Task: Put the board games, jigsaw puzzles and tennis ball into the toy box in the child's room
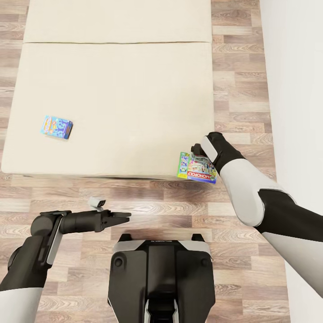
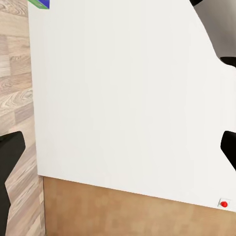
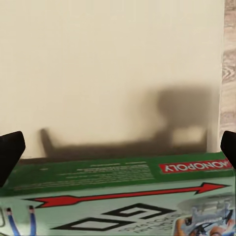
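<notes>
**Cardboard game box at the bed's near right corner, right claw reaching**

Beige mattress of the bed (image 1: pixel 116 89) spans the head view, with wood-plank floor (image 1: pixel 179 202) near and to the right. Two of the task's board games lie on it. The Monopoly box (image 1: pixel 197 167), pale blue-green with a red logo, sits at the near right corner, its near edge at or just past the mattress edge. The small blue box (image 1: pixel 56 127) lies well apart, toward the left side.

My right claw (image 1: pixel 197 150) is at the far edge of the Monopoly box. In the right wrist view the box's green side and printed lid (image 3: pixel 118 196) lie between my two dark fingertips (image 3: pixel 10 152), which stand wide at either border; whether they touch the box I cannot tell. My left claw (image 1: pixel 119 217) hangs over the floor near the bed's near edge, its fingers wide open and holding nothing.

Handling, as I judge it: a stiff, light, flat carton with a smooth printed skin, likely slippery under hard pads, and its lid may lift off if taken alone. I would take hold across the short width, lid and base pinched together, near the middle of a long edge so it does not swing. The toy box and tabletop lie elsewhere; carrying comes after.
</notes>
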You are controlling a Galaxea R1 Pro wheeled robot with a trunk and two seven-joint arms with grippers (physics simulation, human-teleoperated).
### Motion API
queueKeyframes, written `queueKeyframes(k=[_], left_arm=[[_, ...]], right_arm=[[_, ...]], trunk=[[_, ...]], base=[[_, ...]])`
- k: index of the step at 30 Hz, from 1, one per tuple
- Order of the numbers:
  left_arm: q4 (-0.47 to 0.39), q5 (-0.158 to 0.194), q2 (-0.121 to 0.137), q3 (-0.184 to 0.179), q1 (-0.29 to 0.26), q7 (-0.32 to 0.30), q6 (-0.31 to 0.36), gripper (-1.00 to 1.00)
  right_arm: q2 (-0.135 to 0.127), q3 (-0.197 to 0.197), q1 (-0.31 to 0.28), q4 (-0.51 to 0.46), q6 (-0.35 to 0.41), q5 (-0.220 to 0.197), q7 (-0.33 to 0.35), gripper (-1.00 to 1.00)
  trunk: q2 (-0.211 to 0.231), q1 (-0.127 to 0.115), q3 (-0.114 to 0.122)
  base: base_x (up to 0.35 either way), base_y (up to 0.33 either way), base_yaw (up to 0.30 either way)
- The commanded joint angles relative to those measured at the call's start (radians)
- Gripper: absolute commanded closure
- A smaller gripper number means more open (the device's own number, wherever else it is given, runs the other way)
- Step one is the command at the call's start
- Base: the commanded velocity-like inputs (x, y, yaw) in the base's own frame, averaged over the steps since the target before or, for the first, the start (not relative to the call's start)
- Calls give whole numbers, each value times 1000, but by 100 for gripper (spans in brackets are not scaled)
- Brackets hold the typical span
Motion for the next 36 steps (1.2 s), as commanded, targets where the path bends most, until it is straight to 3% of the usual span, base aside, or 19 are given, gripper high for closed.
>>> queueKeyframes(k=[1, 23, 36], left_arm=[[0, 0, 0, 0, 0, -4, 11, -100], [0, 0, 1, 0, 2, -4, 10, -100], [0, 0, 2, 1, 7, -4, 9, -100]], right_arm=[[1, -2, 0, -7, 2, -10, -8, -100], [0, -3, 0, -227, 27, -11, -84, -100], [1, -4, 13, -401, 140, -12, -91, -100]], trunk=[[-2, 1, -1], [-2, 1, -1], [-2, 1, -1]], base=[[0, 0, 0], [0, 0, 0], [0, 0, 0]])
